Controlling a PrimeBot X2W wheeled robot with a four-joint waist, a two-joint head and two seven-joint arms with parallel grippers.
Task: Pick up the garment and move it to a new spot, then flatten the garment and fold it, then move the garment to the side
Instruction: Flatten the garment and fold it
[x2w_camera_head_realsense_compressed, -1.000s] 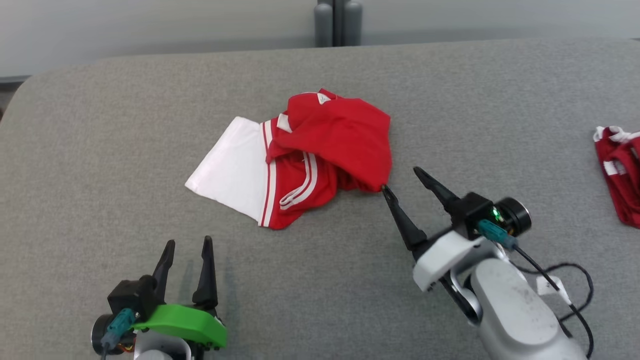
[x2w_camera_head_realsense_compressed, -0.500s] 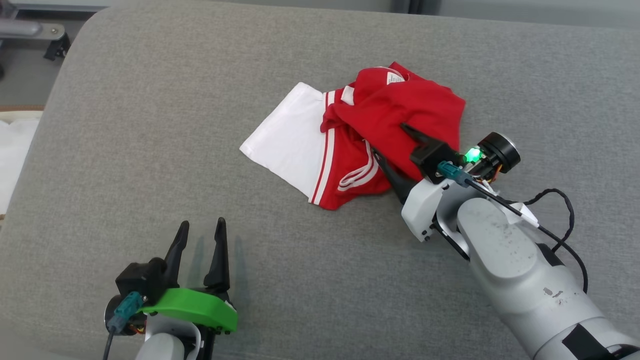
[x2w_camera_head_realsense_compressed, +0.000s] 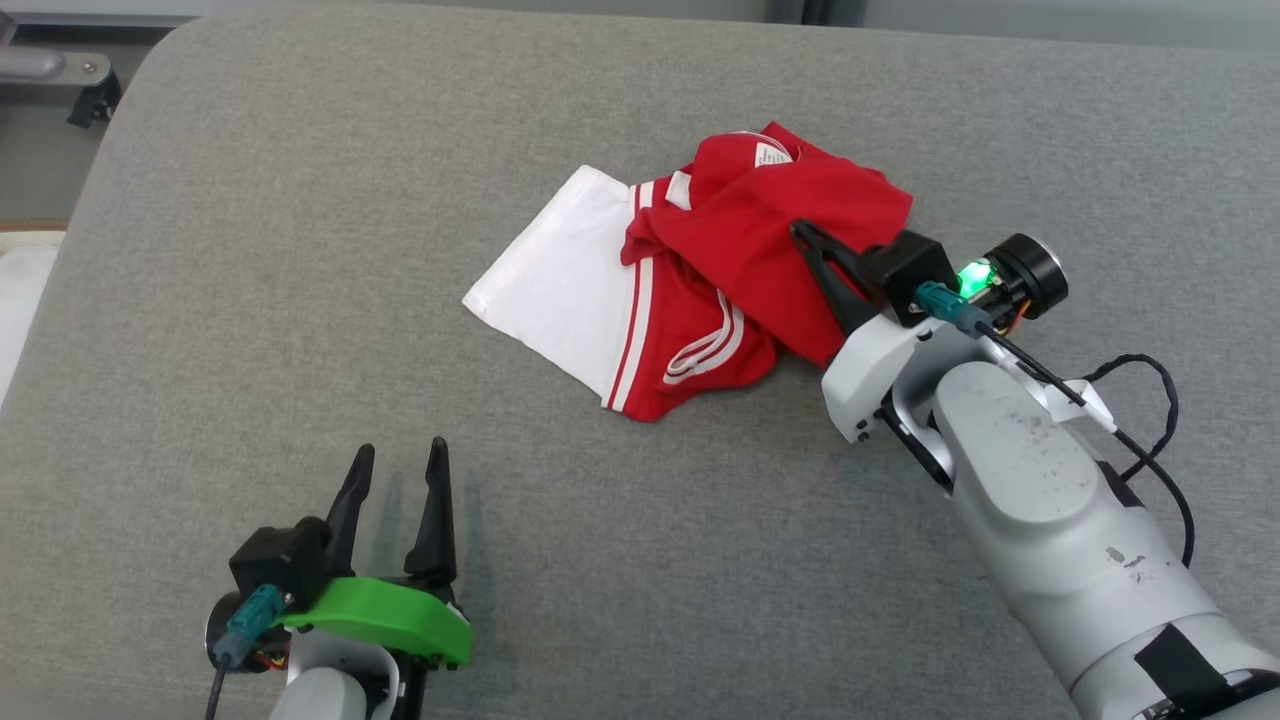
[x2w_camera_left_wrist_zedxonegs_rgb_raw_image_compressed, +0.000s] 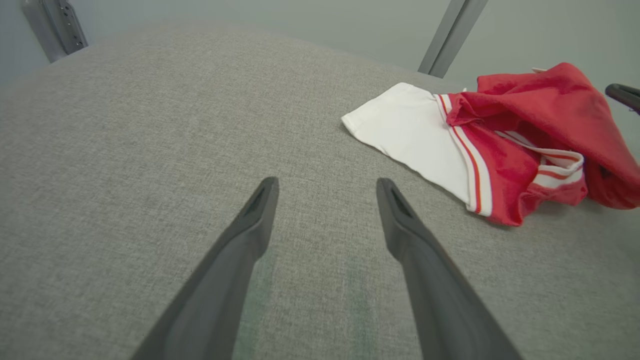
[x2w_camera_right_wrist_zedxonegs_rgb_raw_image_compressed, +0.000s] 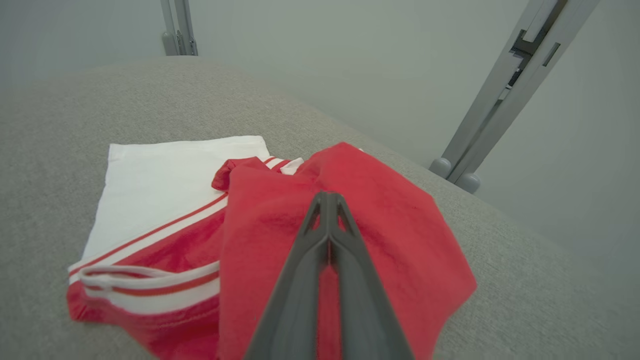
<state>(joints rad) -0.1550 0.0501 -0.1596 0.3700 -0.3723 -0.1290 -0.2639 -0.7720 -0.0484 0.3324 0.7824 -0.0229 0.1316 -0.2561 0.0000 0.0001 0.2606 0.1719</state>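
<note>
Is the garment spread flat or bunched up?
Bunched up. The garment has its red cloth heaped in overlapping folds; just its white end lies flat on the grey surface.

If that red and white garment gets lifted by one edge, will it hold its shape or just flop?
Probably flop: the garment lies crumpled in soft folds, so most of it should hang and drag. It looks thin and light, likely easy to lift. The right tool is shut above the red cloth; if it grips just one layer, other layers may slip free.
</note>
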